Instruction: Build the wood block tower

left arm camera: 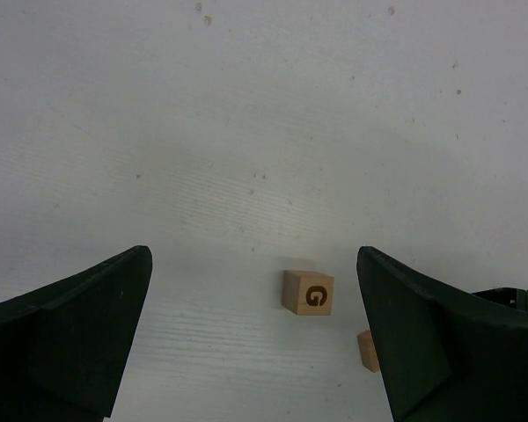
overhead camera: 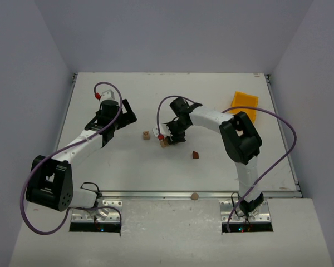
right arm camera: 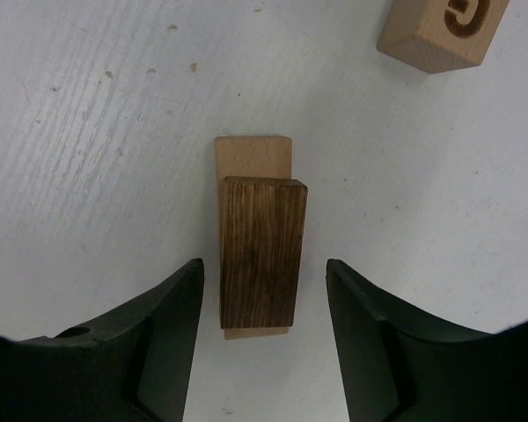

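The wood block tower (right arm camera: 260, 220) stands near the middle of the white table (overhead camera: 128, 172). It is two pieces high: a dark brown grained block (right arm camera: 264, 299) lies flat along a pale plank (right arm camera: 252, 155), whose ends show past it at 12 and 6 o'clock. Only the right wrist view shows this layering. From the top camera the stack is a tan speck at the tip of the right gripper (right arm camera: 264, 264). That gripper's jaws stand apart at 9 and 3 o'clock of the stack, with a strip of table showing on each side, so nothing is clamped.

The left gripper (left arm camera: 253, 255) sits at about 9 o'clock of the tower, well apart from it. Its jaws are spread wide with nothing between them. Its wrist view shows the letter G cube (left arm camera: 308, 293) face-on. Just past the cube at 4 o'clock is a pale wooden end (left arm camera: 367, 350), half hidden by a finger, with too little showing to say which piece it is.

Only the top view shows the left arm (overhead camera: 72, 147) and right arm (overhead camera: 239, 139). It also shows the yellow bin (overhead camera: 245, 104) at 2 o'clock of the table. The reddish-brown wedge (overhead camera: 195, 155) lies alone at 4 o'clock of the tower, and the round wooden disc (overhead camera: 194, 196) rests on the near rail at 6 o'clock.

Counted: two arms, two grippers, one bin, one plank, one dark block, one letter cube, one wedge, one disc.
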Tool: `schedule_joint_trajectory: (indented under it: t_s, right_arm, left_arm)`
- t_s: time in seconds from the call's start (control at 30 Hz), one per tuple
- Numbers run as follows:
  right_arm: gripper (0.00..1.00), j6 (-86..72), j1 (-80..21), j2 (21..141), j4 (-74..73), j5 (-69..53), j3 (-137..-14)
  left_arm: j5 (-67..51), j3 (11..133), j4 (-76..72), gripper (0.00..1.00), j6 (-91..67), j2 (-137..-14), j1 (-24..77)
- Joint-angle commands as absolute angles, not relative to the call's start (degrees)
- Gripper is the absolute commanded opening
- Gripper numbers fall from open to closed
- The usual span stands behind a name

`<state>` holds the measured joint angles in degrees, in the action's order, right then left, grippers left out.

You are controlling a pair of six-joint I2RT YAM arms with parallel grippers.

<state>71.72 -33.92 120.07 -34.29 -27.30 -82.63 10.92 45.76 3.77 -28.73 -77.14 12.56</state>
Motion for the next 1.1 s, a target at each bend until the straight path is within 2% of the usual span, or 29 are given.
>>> schedule_joint_trajectory:
  t_s: [0.0,0.27,1.07]
  right_arm:
    - [0.62,71.02,-34.39,119.75,-31.96,-27.19,-83.63]
    - [0.68,71.22,-34.37,119.26,-31.11,-24.01,-83.36]
    - [0.71,71.44,-34.36,118.12,-31.90,-22.24,-83.76]
  left_arm:
    - [10.57,47.90,2.61,1.00,-28.12,-77.17,12.30]
    - [10.35,47.90,2.72,1.00,-28.10,-77.17,12.33]
    - [8.35,47.72,1.76,1.00,-28.21,-77.96,12.39]
